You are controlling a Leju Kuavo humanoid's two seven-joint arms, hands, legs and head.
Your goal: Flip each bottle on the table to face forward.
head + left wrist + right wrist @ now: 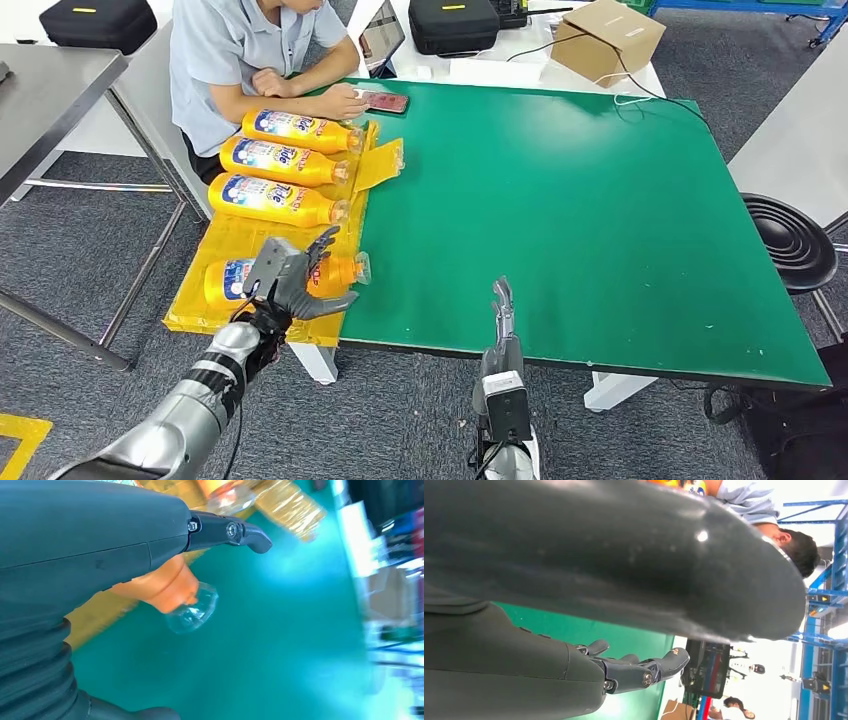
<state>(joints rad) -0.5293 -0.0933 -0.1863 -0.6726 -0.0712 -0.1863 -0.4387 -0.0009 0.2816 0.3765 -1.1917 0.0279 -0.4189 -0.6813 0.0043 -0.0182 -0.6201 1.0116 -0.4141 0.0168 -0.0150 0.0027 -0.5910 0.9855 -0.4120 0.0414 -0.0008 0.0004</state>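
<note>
My left hand [290, 280] is open over the nearest bottle [228, 279], which lies on the yellow tray [222, 240] at the left edge of the green table [600, 220]. 3 more bottles [285, 163] lie on the tray's far half, labels up. My right hand [502, 305], fingers straight and empty, is held up over the table's near edge.

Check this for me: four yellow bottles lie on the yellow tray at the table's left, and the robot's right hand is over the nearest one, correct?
Not quite. It is the left hand over the nearest bottle, as the head view shows. The right hand is held up over the table's near edge, holding nothing. Four yellow bottles do lie on the yellow tray.
</note>
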